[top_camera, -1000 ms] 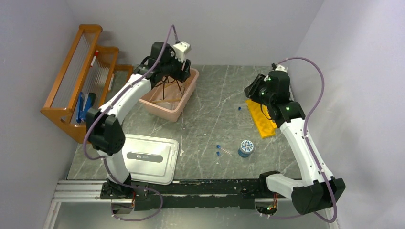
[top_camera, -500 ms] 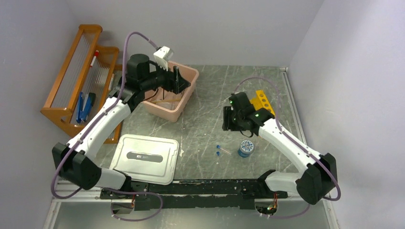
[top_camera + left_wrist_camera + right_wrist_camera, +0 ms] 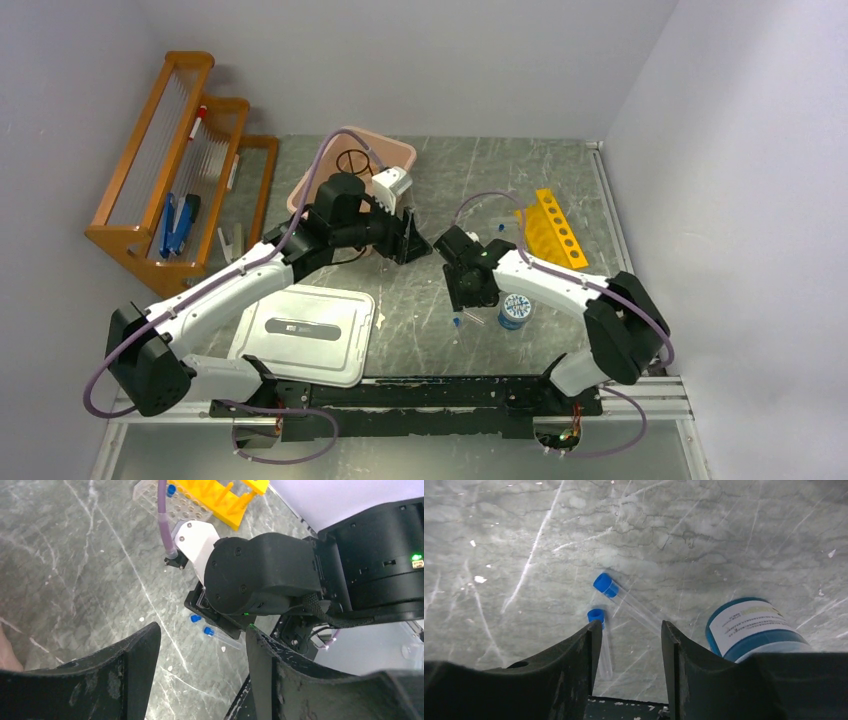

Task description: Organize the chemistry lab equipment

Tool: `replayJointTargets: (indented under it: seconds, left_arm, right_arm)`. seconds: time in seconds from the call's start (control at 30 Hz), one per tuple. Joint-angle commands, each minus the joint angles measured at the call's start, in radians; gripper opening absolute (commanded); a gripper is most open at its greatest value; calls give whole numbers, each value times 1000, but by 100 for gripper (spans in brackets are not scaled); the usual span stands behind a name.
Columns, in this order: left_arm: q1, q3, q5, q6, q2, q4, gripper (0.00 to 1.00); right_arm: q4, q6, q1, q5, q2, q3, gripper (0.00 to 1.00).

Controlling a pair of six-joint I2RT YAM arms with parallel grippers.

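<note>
Two vials (image 3: pixel 605 585) under right gripper (image 3: pixel 630 626), spread, empty; left gripper (image 3: pixel 202 630) spread, empty, crowding it closely.

Two vials (image 3: pixel 624 600) just left of jar (image 3: pixel 749 627)

**Spread fingers frame two vials beneath the other arm**

The left gripper (image 3: pixel 201 635) shows two black fingers set apart along the bottom edge, with only the grey marbled table (image 3: pixel 75 570) between them. Beyond the gap, two blue-capped vials (image 3: pixel 209 630) lie side by side on the table, partly under the black wrist housing of the right arm (image 3: pixel 265 580). A purple cable (image 3: pixel 162 515) plugs into that arm's white mount (image 3: pixel 192 542). At the top edge sits the yellow tube rack (image 3: pixel 225 497), with a clear perforated rack (image 3: pixel 187 505) just beside it.
</note>
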Motion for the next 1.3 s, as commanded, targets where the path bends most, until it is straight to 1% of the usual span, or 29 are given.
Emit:
replayJointTargets:
  seconds: [0.0,0.13,0.23,0.4,0.53,0.63,0.73,0.83,0.93,1.0,1.13,1.27]
  left_arm:
    - [-17,-14,-149,-24,-15,11,66]
    - [-18,3,-358,-8,-46,-34,65]
    - [-17,26,-405,15,-55,-46,64]
    - [-19,21,-393,8,-59,-31,64]
    - [-18,4,-383,-12,-64,-13,63]
    - [-19,-6,-382,-26,-68,-4,63]
    - [-19,-15,-373,-43,-71,-2,64]
    - [-19,-28,-366,-65,-75,7,65]
    - [-18,-37,-369,-96,-75,11,67]
    - [-17,-45,-371,-135,-78,12,67]
    - [-12,-37,-411,-176,-78,-7,67]
    - [4,-28,-370,-214,-67,4,67]
  right_arm:
    - [-5,-8,6,37,57,-2,51]
    - [18,-15,7,18,112,-11,47]
    - [46,-19,7,-6,138,-19,44]
    - [118,-50,7,-25,169,-39,39]
    - [163,-93,7,-2,202,-40,36]
    - [191,-107,2,11,230,-27,29]
    - [190,-106,2,56,258,6,22]
    - [193,-108,2,114,266,39,17]
    - [207,-115,1,168,242,69,14]
    - [232,-119,-4,179,207,86,14]
    - [284,-102,-18,172,80,111,14]
    - [346,-77,-37,136,-64,118,13]
